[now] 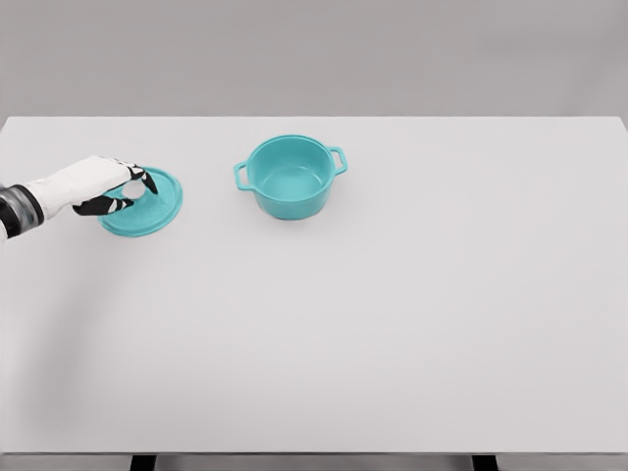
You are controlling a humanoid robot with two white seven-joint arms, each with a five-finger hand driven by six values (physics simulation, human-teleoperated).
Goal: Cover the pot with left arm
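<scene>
over lid (147,204), left hand (103,184)

White table (392,324) seen spanning nearly full frame width. Plain grey wall (314,54) seen behind. 2 dark legs (143,462) glimpsed under front edge.

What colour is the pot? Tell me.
Teal, inside and out, matching the lid. The pot shows best in the head view.
</scene>
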